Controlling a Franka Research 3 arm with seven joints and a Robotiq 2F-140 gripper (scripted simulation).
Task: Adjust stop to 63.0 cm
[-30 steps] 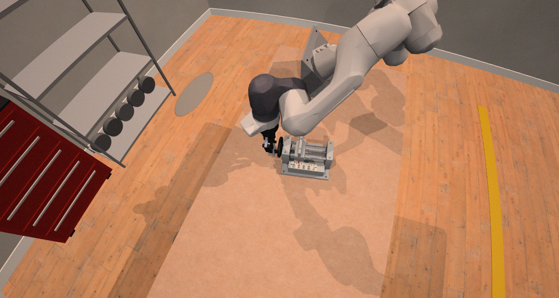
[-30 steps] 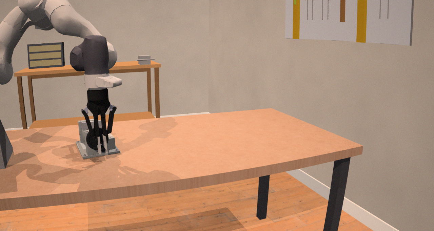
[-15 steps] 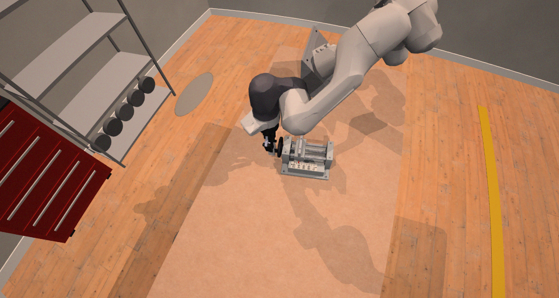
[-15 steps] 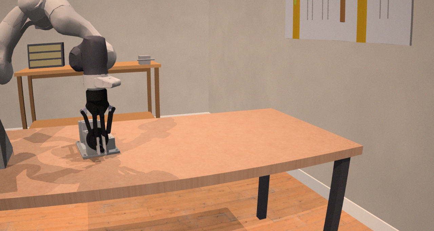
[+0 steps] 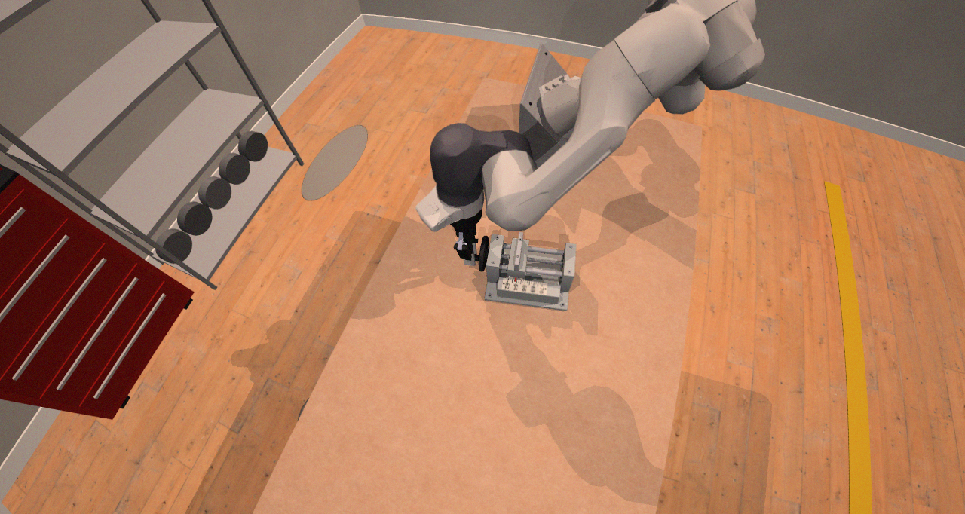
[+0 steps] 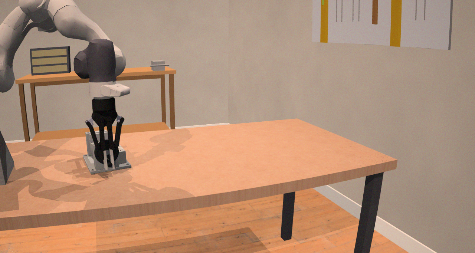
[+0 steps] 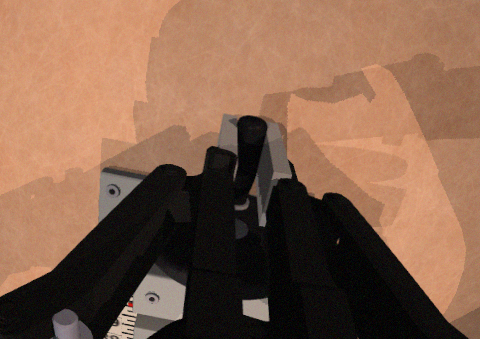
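Observation:
A small grey stop fixture (image 5: pixel 531 272) stands on the table, with a sliding stop block (image 5: pixel 519 253) on rails and a numbered scale (image 5: pixel 528 287) along its front with a red mark. A black handwheel (image 5: pixel 482 253) sits at its left end. My gripper (image 5: pixel 465 255) hangs straight down over that end and is shut on the handwheel's grip. In the exterior view the fingers (image 6: pixel 107 160) straddle the wheel (image 6: pixel 100 153). In the wrist view the dark fingers hide most of the wheel (image 7: pixel 250 153); a bit of the scale (image 7: pixel 120 333) shows at the lower left.
The fixture stands on a wooden table (image 6: pixel 205 158). A metal shelf rack with dark discs (image 5: pixel 214 191) and a red drawer cabinet (image 5: pixel 67 301) are on the floor at the left. A side table with a box stands behind by the wall.

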